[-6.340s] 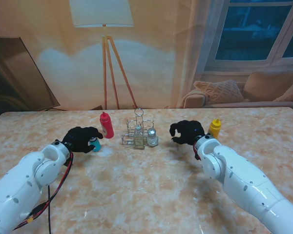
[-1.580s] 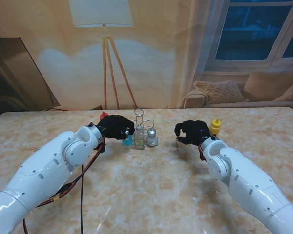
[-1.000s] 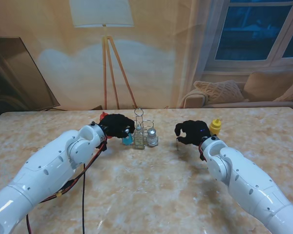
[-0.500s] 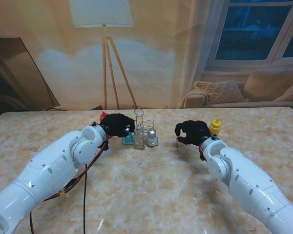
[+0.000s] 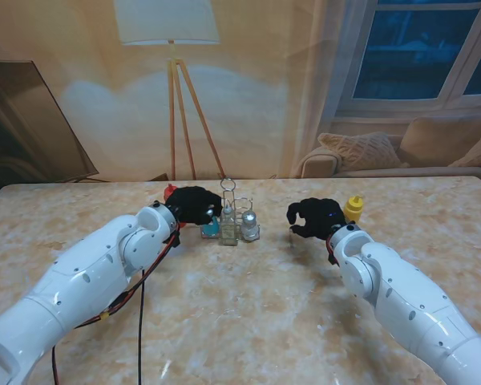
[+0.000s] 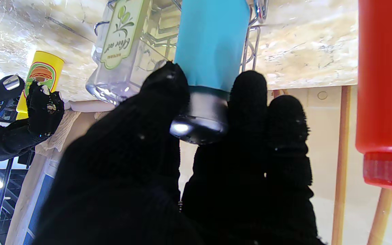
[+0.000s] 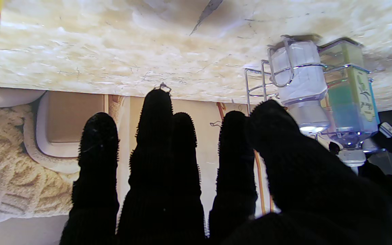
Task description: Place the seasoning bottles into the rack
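- My left hand [image 6: 168, 163] is closed on the teal bottle [image 6: 213, 44], thumb and fingers [image 6: 250, 102] pinching it at its silver cap, with the bottle hard against the left side of the wire rack [image 5: 237, 216]
- I judge this as the insertion step: the teal bottle is at the rack, but I cannot tell from these views whether its base is already seated in a compartment or only pressed against the wire
- The next move, as I read it, calls for confirming the base is inside the wire ring, then spreading the fingers and drawing the hand back without dragging the bottle or tipping the rack
- The red bottle [image 6: 386, 78] stands just beside my left hand, so any withdrawal has little room on that side
- My right hand [image 5: 314, 218] holds nothing, fingers loosely curled and apart, hovering near the yellow bottle [image 5: 353, 209], which stands on the table [image 5: 248, 321] well apart from the rack
- The left wrist view shows the grip on the cap and the labelled clear bottle [image 6: 121, 47] next to the teal one; from the stand my hand hides most of that
- The right wrist view shows the white shaker [image 7: 301, 85] sitting inside its wire ring, and only the stand view gives the overall layout
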{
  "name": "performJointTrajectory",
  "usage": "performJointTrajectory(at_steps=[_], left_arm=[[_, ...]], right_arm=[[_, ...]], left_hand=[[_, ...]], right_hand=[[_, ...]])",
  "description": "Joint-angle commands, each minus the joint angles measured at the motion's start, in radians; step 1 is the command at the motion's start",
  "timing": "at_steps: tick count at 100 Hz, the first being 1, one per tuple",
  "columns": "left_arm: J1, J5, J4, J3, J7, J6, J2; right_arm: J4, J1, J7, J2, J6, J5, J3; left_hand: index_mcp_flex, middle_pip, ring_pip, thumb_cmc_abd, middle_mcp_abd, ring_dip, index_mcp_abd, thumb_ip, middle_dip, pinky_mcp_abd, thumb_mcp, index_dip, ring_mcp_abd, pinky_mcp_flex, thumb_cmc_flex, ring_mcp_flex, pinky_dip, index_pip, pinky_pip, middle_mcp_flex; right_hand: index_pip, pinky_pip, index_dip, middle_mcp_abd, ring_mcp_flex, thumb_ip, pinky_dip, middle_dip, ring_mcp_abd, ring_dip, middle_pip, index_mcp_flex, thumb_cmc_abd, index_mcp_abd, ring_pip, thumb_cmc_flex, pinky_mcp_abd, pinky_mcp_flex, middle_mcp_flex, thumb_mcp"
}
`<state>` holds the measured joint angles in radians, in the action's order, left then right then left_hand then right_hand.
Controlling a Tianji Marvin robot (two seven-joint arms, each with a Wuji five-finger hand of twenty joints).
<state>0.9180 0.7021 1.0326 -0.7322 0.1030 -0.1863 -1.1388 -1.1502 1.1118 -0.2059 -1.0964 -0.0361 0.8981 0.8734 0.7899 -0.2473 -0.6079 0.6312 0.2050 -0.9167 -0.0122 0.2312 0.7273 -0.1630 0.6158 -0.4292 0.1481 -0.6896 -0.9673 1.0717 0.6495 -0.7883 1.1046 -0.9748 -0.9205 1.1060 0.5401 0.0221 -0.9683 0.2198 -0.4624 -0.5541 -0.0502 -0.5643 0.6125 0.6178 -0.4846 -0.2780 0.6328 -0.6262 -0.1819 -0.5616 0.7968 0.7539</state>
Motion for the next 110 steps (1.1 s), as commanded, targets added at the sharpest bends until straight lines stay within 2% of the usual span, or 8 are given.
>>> performJointTrajectory(at_steps=[1, 6, 23, 42, 46, 56, 69, 110], left_arm=[[-0.003, -0.006, 0.001, 0.003, -0.022, 0.001, -0.004], [-0.003, -0.008, 0.002, 0.005, -0.026, 0.001, -0.004], [-0.004, -0.005, 0.000, 0.011, -0.022, 0.006, -0.005], [-0.002, -0.001, 0.001, 0.009, -0.017, 0.007, -0.005], [-0.002, 0.000, 0.001, 0.008, -0.016, 0.007, -0.004], [0.001, 0.001, 0.001, 0.007, -0.016, 0.009, -0.004], [0.005, 0.005, 0.002, 0.004, -0.014, 0.010, -0.002], [0.009, 0.007, -0.009, 0.012, -0.002, 0.017, -0.005]], right_arm=[[-0.006, 0.010, 0.015, -0.002, -0.004, 0.004, 0.000], [-0.006, 0.010, 0.015, -0.002, -0.004, 0.004, 0.000], [-0.008, 0.011, 0.015, -0.002, -0.003, 0.005, 0.001], [-0.009, 0.012, 0.015, -0.001, -0.003, 0.006, 0.002], [-0.008, 0.012, 0.015, -0.001, -0.003, 0.006, 0.002], [-0.009, 0.012, 0.017, -0.001, -0.003, 0.005, 0.002], [-0.009, 0.011, 0.019, -0.001, -0.003, 0.004, 0.001], [-0.008, 0.010, 0.020, -0.001, -0.003, 0.003, -0.001]], left_hand=[[0.009, -0.103, -0.023, -0.065, -0.035, -0.023, 0.042, -0.022, 0.042, 0.049, 0.043, 0.004, -0.083, 0.020, -0.083, -0.017, 0.018, -0.103, 0.002, -0.055], [0.004, -0.101, -0.019, -0.064, -0.033, -0.021, 0.047, -0.020, 0.038, 0.046, 0.040, 0.008, -0.079, 0.023, -0.076, -0.023, 0.016, -0.098, -0.001, -0.045], [-0.025, -0.235, 0.024, -0.055, -0.004, -0.003, 0.084, -0.010, -0.102, 0.018, 0.043, -0.004, -0.050, 0.065, -0.034, -0.082, -0.001, -0.007, -0.034, 0.097], [-0.047, -0.260, 0.049, -0.030, 0.009, 0.027, 0.113, -0.001, -0.173, 0.011, 0.057, -0.006, -0.037, 0.099, -0.001, -0.125, -0.014, 0.059, -0.053, 0.176], [-0.040, -0.286, 0.044, -0.024, 0.011, 0.049, 0.117, 0.007, -0.239, 0.008, 0.088, -0.024, -0.036, 0.103, 0.018, -0.133, -0.020, 0.087, -0.055, 0.185], [-0.045, -0.283, 0.053, -0.028, 0.015, 0.064, 0.127, 0.006, -0.247, 0.005, 0.093, -0.021, -0.034, 0.113, 0.032, -0.144, -0.022, 0.103, -0.059, 0.197], [-0.043, -0.273, 0.051, -0.020, 0.024, 0.111, 0.145, 0.008, -0.258, -0.001, 0.156, -0.043, -0.026, 0.130, 0.083, -0.166, -0.031, 0.164, -0.072, 0.219], [-0.044, -0.264, 0.056, -0.026, 0.031, 0.125, 0.159, 0.006, -0.263, -0.002, 0.200, -0.054, -0.021, 0.149, 0.126, -0.190, -0.040, 0.214, -0.084, 0.239]], right_hand=[[-0.013, 0.007, 0.009, -0.015, -0.004, -0.022, -0.002, -0.003, -0.003, 0.005, 0.002, 0.014, -0.008, -0.013, 0.002, -0.013, 0.000, -0.001, 0.034, 0.019], [-0.013, 0.007, 0.008, -0.016, -0.004, -0.022, -0.002, -0.003, -0.003, 0.005, 0.002, 0.014, -0.009, -0.014, 0.003, -0.014, 0.001, 0.000, 0.033, 0.020], [-0.012, 0.007, 0.008, -0.018, -0.002, -0.022, -0.002, -0.002, -0.003, 0.005, 0.002, 0.013, -0.009, -0.014, 0.003, -0.013, -0.001, 0.000, 0.033, 0.021], [-0.012, 0.007, 0.008, -0.015, -0.003, -0.022, -0.002, -0.002, -0.004, 0.005, 0.002, 0.013, -0.012, -0.014, 0.002, -0.014, -0.001, 0.000, 0.034, 0.023], [-0.012, 0.007, 0.008, -0.017, -0.003, -0.022, -0.002, -0.002, -0.003, 0.005, 0.001, 0.013, -0.013, -0.013, 0.003, -0.014, -0.001, 0.000, 0.033, 0.023], [-0.012, 0.006, 0.008, -0.017, -0.002, -0.022, -0.001, -0.002, -0.003, 0.005, 0.000, 0.013, -0.013, -0.014, 0.002, -0.014, 0.000, 0.001, 0.033, 0.024], [-0.012, 0.006, 0.008, -0.019, -0.003, -0.021, -0.002, -0.002, -0.004, 0.005, 0.001, 0.014, -0.016, -0.015, 0.003, -0.015, -0.001, 0.000, 0.034, 0.027], [-0.013, 0.007, 0.008, -0.018, -0.004, -0.020, -0.002, -0.003, -0.003, 0.004, 0.002, 0.014, -0.016, -0.015, 0.004, -0.014, -0.002, -0.001, 0.034, 0.029]])
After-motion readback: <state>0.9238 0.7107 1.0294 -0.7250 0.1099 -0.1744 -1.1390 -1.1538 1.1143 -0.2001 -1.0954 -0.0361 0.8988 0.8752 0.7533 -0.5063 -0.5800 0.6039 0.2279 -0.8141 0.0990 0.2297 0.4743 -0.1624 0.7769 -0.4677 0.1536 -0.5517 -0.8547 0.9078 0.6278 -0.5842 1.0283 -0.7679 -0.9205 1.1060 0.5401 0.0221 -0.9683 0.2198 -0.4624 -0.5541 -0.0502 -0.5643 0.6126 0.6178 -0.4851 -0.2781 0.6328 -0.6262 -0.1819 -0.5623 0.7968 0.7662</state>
